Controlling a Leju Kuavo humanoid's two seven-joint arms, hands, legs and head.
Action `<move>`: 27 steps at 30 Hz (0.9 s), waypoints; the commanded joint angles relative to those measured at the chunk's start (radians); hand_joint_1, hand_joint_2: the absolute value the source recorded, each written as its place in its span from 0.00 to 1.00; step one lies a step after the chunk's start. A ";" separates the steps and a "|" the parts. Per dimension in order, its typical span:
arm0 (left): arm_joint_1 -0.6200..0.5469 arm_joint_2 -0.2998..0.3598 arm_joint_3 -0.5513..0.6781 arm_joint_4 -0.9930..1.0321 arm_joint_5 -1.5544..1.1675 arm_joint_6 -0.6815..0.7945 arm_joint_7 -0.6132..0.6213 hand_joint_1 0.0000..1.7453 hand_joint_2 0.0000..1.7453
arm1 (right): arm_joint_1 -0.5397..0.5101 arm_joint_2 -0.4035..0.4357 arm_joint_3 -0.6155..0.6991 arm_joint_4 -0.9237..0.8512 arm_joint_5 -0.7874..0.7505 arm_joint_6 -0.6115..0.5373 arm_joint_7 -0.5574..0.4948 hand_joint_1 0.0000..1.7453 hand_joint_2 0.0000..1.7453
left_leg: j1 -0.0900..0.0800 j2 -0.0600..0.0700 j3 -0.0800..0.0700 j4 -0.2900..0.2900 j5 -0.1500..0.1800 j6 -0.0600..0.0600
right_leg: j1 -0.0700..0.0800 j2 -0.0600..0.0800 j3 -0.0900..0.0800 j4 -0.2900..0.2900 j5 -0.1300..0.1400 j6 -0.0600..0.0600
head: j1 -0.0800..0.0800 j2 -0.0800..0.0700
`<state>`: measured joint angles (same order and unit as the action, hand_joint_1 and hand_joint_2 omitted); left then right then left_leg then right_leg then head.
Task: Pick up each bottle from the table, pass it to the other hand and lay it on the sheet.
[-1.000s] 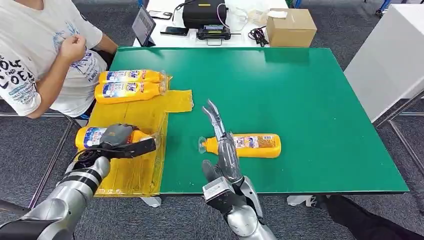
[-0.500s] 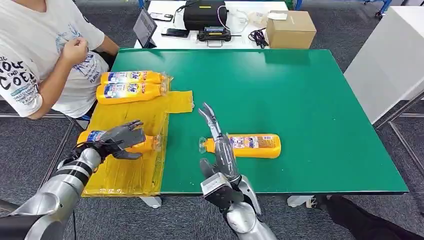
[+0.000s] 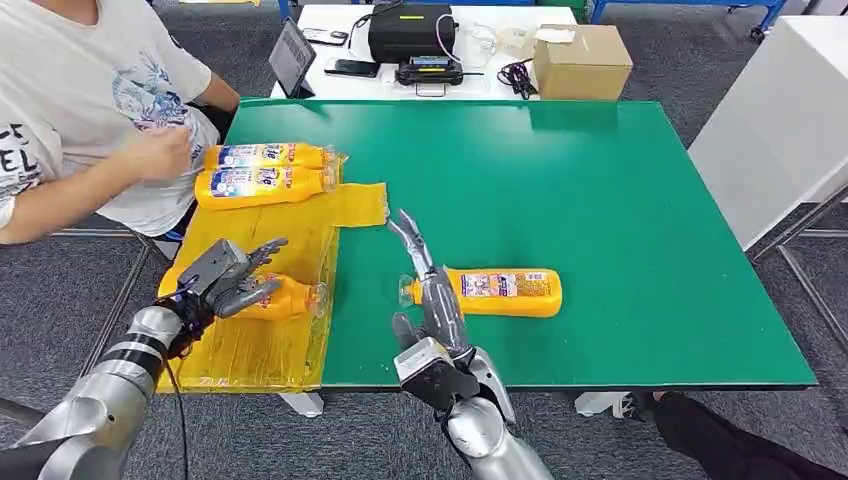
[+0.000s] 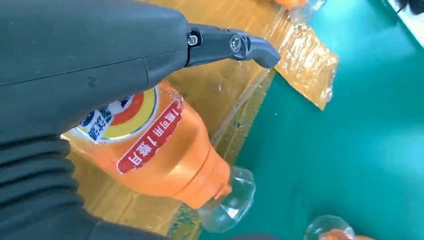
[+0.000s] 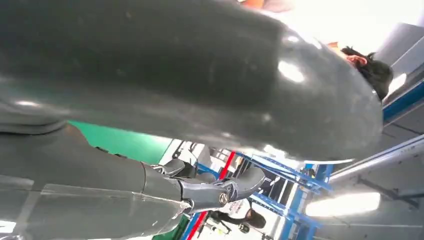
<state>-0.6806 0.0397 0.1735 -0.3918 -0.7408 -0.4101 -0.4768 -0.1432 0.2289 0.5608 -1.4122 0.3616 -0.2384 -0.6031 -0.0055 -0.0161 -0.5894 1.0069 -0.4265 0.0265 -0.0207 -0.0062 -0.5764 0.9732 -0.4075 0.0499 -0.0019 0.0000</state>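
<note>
Bottles (image 3: 262, 170) lie on yellow sheet (image 3: 262, 345), green table (image 3: 600, 180); both hands spread, empty.

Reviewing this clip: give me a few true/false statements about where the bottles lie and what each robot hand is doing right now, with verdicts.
1. Three bottles lie on the yellow sheet. True: two at its far end and a third bottle near the front.
2. The left robot hand grips the third bottle off the sheet. False: the bottle lies on the sheet and the hand's fingers are spread above it.
3. One bottle on the green table lies off the sheet. True.
4. The right robot hand holds that bottle. False: its fingers are straight and apart beside the cap end.
5. All bottles stand upright. False: all lie on their sides.
</note>
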 commanded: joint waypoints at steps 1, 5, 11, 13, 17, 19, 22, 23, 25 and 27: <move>0.067 -0.013 0.050 0.053 -0.001 -0.012 0.010 0.00 0.00 | -0.042 -0.018 0.022 0.079 -0.003 -0.001 -0.002 0.00 0.00 | 0.001 0.005 0.003 -0.002 0.000 -0.001 | 0.001 0.004 0.001 -0.002 0.001 -0.002 | 0.000 0.000; 0.067 -0.012 0.050 0.052 0.001 -0.014 0.011 0.00 0.00 | -0.043 -0.018 0.022 0.079 -0.003 -0.001 -0.002 0.00 0.00 | 0.000 0.004 0.002 -0.001 0.000 -0.001 | 0.000 0.003 0.001 -0.001 0.001 -0.001 | 0.000 0.000; 0.091 -0.085 0.117 -0.060 0.182 0.104 -0.105 0.00 0.00 | -0.027 -0.021 0.023 0.078 0.004 -0.011 -0.001 0.00 0.00 | 0.000 0.003 0.002 -0.002 0.000 -0.001 | 0.000 0.002 0.002 -0.002 0.001 -0.001 | 0.000 0.000; 0.095 -0.136 0.114 -0.140 0.252 0.319 -0.141 0.00 0.00 | -0.016 -0.021 0.021 0.066 0.017 -0.020 0.009 0.00 0.00 | 0.001 0.001 0.001 -0.001 0.000 -0.001 | 0.001 0.000 0.001 -0.002 0.000 -0.002 | 0.000 0.000; 0.146 -0.185 0.064 -0.377 0.373 0.681 -0.221 0.00 1.00 | -0.018 -0.030 0.040 0.060 0.052 -0.032 0.036 0.00 0.00 | 0.001 -0.001 -0.005 0.001 0.000 0.000 | 0.001 -0.002 -0.005 0.000 0.000 -0.001 | 0.000 0.000; 0.168 -0.168 0.013 -0.452 0.379 0.819 -0.221 0.00 1.00 | -0.027 -0.045 0.043 0.067 0.080 -0.041 0.058 0.00 0.00 | 0.002 0.001 -0.007 0.002 0.000 -0.001 | 0.002 0.000 -0.007 0.000 0.001 -0.001 | 0.001 0.000; 0.233 -0.141 -0.052 -0.610 0.440 0.920 -0.221 0.00 1.00 | -0.050 -0.085 0.003 0.081 0.144 -0.079 0.127 0.00 1.00 | 0.002 0.004 -0.008 0.001 -0.001 -0.001 | 0.003 0.002 -0.009 -0.001 0.001 -0.001 | 0.000 0.000; 0.258 -0.135 -0.074 -0.661 0.453 0.946 -0.221 0.00 1.00 | -0.058 -0.097 -0.018 0.086 0.170 -0.095 0.147 0.00 1.00 | 0.001 0.003 -0.009 0.001 0.000 0.000 | 0.001 0.001 -0.010 -0.001 0.001 -0.001 | 0.000 0.000; 0.302 -0.131 -0.105 -0.753 0.475 0.997 -0.221 0.00 1.00 | -0.082 -0.130 -0.061 0.100 0.227 -0.108 0.194 0.00 1.00 | 0.002 0.003 -0.009 0.001 -0.001 -0.001 | 0.002 0.001 -0.010 -0.001 0.001 -0.001 | 0.000 0.000; 0.338 -0.134 -0.126 -0.839 0.510 1.031 -0.221 0.00 1.00 | -0.099 -0.154 -0.117 0.109 0.277 -0.124 0.225 0.00 1.00 | 0.002 0.004 -0.010 0.001 -0.001 0.000 | 0.003 0.002 -0.010 -0.002 0.001 -0.001 | 0.000 0.000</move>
<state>-0.4574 -0.0980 0.1672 -0.8996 -0.2954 0.5476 -0.6802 -0.1513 0.1931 0.5586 -1.3825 0.5438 -0.3272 -0.4491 -0.0053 -0.0140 -0.6030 1.0078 -0.4259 0.0270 -0.0204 -0.0054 -0.5912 0.9734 -0.4065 0.0506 -0.0019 0.0000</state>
